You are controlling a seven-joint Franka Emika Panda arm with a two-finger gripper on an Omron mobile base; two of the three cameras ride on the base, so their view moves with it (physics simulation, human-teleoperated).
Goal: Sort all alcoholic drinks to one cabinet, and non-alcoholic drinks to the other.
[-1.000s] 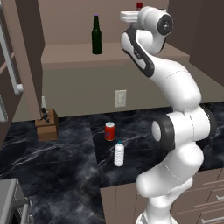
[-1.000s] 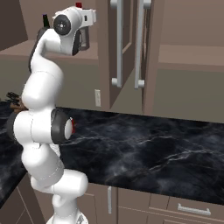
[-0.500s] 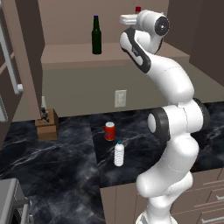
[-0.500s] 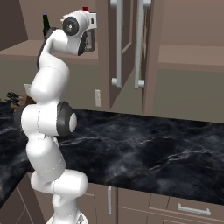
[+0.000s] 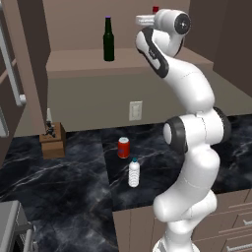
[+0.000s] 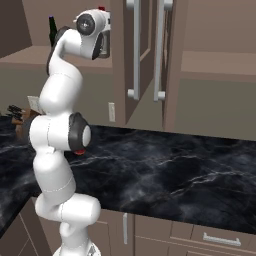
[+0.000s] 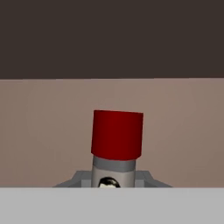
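- Red-capped bottle (image 7: 116,151): greyish clear neck, pale label, upright inside the open upper cabinet (image 5: 78,64), near its shelf's right end.
- Gripper (image 5: 156,15) clamped tight on it.
- Green bottle (image 5: 108,40) stands mid-shelf.

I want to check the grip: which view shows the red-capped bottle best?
The hand view: the red-capped bottle stands close and centred, cap and neck plain. The left base view shows just its cap above the arm, the right base view its cap and part of its body.
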